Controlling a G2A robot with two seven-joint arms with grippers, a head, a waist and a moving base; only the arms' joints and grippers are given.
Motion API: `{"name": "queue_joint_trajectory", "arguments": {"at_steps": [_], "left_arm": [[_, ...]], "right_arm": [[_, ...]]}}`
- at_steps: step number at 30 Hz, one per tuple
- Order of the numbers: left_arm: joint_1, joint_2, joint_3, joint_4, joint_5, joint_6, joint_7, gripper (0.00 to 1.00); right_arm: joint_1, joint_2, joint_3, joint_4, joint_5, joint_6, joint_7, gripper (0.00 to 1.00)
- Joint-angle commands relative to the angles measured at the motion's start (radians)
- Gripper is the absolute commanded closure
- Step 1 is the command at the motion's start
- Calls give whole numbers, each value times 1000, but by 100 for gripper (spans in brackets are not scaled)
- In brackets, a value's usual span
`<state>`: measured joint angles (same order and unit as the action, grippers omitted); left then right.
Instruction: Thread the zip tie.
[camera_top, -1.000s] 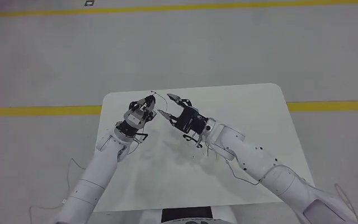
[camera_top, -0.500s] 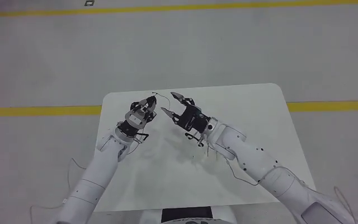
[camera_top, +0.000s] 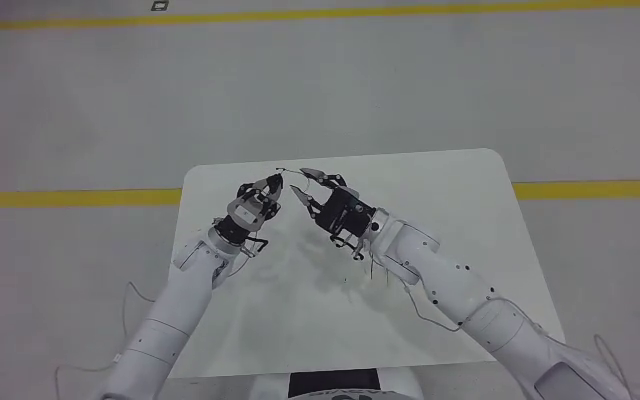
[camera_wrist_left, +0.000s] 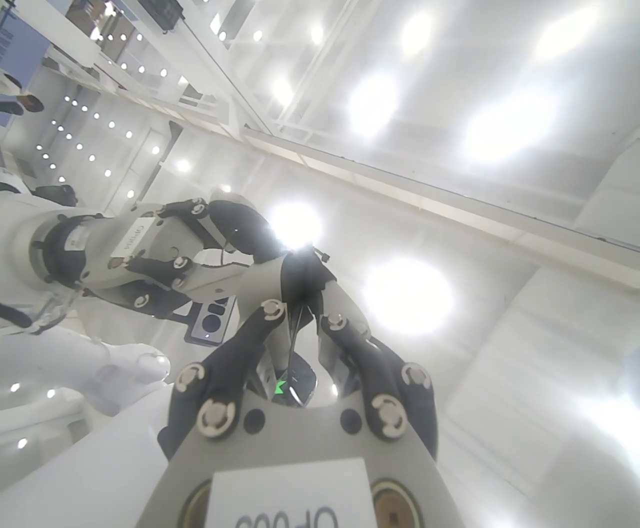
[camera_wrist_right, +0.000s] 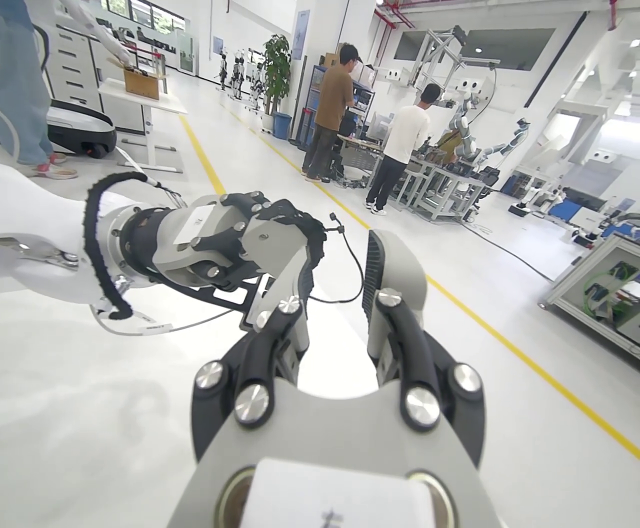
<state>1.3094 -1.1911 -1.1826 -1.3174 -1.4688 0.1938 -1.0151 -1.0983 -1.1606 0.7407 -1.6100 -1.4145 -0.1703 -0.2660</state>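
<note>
Zip tie (camera_top: 285, 171) stays clamped in the left gripper (camera_top: 270, 186); the right gripper (camera_top: 300, 182), jaws apart, has hardly moved

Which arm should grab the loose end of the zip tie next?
The right arm, most likely. Its pincer is open and empty, and the zip tie is right by its fingers. The left pincer is shut on the tie, so it looks busy holding it.
</note>
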Motion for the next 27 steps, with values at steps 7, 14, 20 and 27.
{"name": "queue_joint_trajectory", "arguments": {"at_steps": [7, 14, 20, 27], "left_arm": [[3, -1, -2, -5, 3, 15, 1, 100], [4, -3, -3, -7, 6, 18, -1, 100], [2, -4, -4, -4, 27, 0, -1, 100], [-4, -4, -3, 7, 81, -52, -10, 100]], "right_arm": [[-8, -11, 17, 6, -10, -18, 5, 88], [-14, -20, 28, 14, -9, -36, 20, 82], [-21, -26, 41, 17, 2, -64, 32, 75], [-37, -29, 62, 9, 33, -115, 61, 73]]}}
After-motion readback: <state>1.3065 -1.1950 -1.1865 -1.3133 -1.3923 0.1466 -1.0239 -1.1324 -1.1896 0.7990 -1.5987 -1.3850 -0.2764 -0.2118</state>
